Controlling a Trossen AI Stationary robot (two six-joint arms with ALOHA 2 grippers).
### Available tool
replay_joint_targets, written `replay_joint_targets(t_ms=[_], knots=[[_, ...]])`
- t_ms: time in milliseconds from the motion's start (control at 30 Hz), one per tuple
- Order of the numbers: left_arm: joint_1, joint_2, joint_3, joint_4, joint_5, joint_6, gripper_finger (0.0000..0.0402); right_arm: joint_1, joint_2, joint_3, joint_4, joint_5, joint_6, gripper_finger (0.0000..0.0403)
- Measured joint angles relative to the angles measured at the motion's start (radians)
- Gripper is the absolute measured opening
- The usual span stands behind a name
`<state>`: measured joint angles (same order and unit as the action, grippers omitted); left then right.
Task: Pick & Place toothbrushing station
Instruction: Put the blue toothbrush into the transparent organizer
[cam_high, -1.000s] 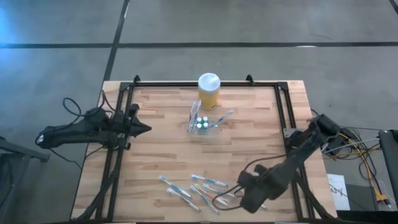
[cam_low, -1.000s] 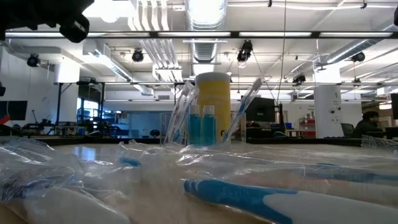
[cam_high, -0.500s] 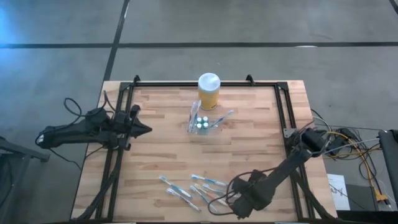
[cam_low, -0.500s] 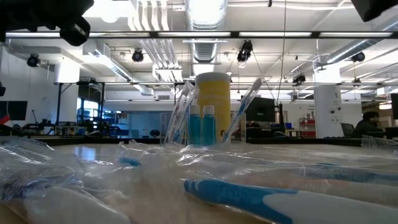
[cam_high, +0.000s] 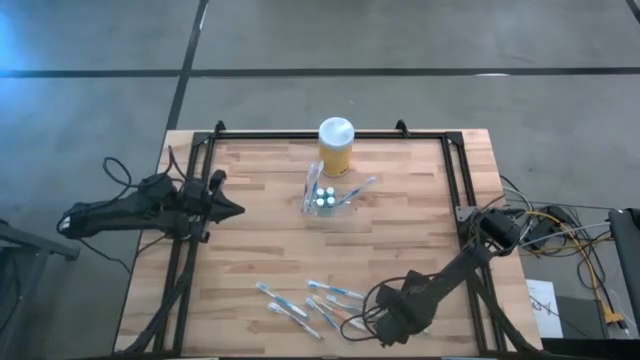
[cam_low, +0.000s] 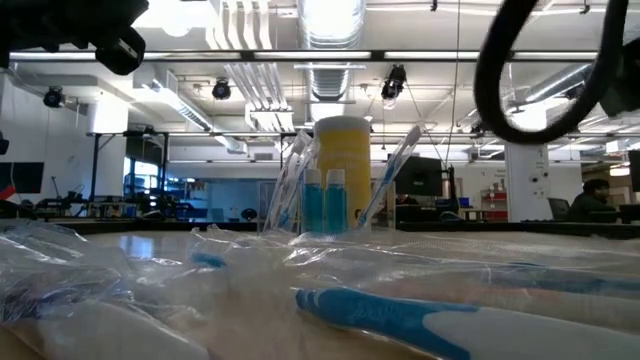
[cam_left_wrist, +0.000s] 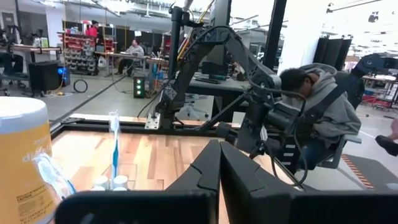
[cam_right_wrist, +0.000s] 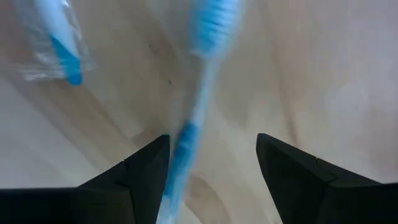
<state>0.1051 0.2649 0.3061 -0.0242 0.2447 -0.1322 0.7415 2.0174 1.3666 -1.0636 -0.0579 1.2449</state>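
The toothbrushing station (cam_high: 324, 198), a small see-through holder with blue-and-white toothbrushes and white-capped tubes in it, stands on the table's far middle, also in the low view (cam_low: 325, 205). Several loose toothbrushes (cam_high: 305, 300), some in clear wrappers, lie near the table's front edge. My right gripper (cam_high: 372, 318) is low over their right end, open. In its wrist view one blue-and-white toothbrush (cam_right_wrist: 199, 93) lies on the wood between the two fingers of my right gripper (cam_right_wrist: 211, 168); I cannot tell whether they touch it. My left gripper (cam_high: 238, 209) hovers shut at the table's left.
A yellow jar with a white lid (cam_high: 336, 148) stands just behind the station. A black frame rail (cam_high: 455, 170) runs along the table's sides and far edge. Another wrapped toothbrush (cam_right_wrist: 59, 37) lies near the right gripper. A seated person (cam_left_wrist: 317, 106) is beyond the table's right side.
My right gripper has moved toward the table's left along the front edge, closer to the loose toothbrushes. Its arm's cable loop has come into the low view at the upper right. The toothbrushes and the station have stayed in place.
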Motion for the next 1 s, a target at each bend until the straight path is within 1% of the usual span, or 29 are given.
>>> replay_joint_targets(t_ms=[100, 267, 433, 533, 633, 733, 833, 900, 967, 1000], knots=[[0.0, 0.0, 0.0, 0.0, 0.0, 0.0, 0.0007, -0.002, -0.001, -0.026, 0.032, -0.033, -0.014, 0.0235], [0.0, 0.0, 0.0, 0.006, 0.0, -0.012, 0.0013, -0.002, -0.028, -0.046, 0.025, -0.011, 0.014, 0.0235], [0.0, 0.0, 0.0, 0.006, 0.0, -0.039, 0.0009, -0.003, -0.059, -0.071, 0.072, -0.002, 0.057, 0.0234], [0.0, 0.0, 0.0, 0.006, 0.0, -0.039, 0.0006, -0.007, -0.06, -0.112, 0.161, -0.004, 0.028, 0.0226], [0.0, 0.0, 0.0, 0.005, 0.001, -0.04, 0.0009, -0.019, -0.065, -0.163, 0.245, -0.008, 0.006, 0.0209], [0.0, 0.0, 0.0, 0.006, 0.001, -0.04, 0.0014, -0.032, -0.073, -0.203, 0.275, -0.009, 0.006, 0.0175], [0.0, 0.0, 0.002, 0.006, 0.001, -0.034, 0.0014, -0.038, -0.081, -0.211, 0.253, -0.011, -0.006, 0.0121], [0.0, 0.0, 0.004, 0.009, 0.001, -0.034, 0.0011, -0.037, -0.095, -0.211, 0.224, 0.017, -0.014, 0.0076], [0.0, 0.0, 0.004, 0.01, 0.001, -0.034, 0.0008, -0.04, -0.123, -0.21, 0.196, 0.067, -0.022, 0.0033], [0.0, 0.0, 0.004, 0.009, 0.001, -0.034, 0.0007, -0.046, -0.136, -0.211, 0.185, 0.097, -0.031, 0.0024]])
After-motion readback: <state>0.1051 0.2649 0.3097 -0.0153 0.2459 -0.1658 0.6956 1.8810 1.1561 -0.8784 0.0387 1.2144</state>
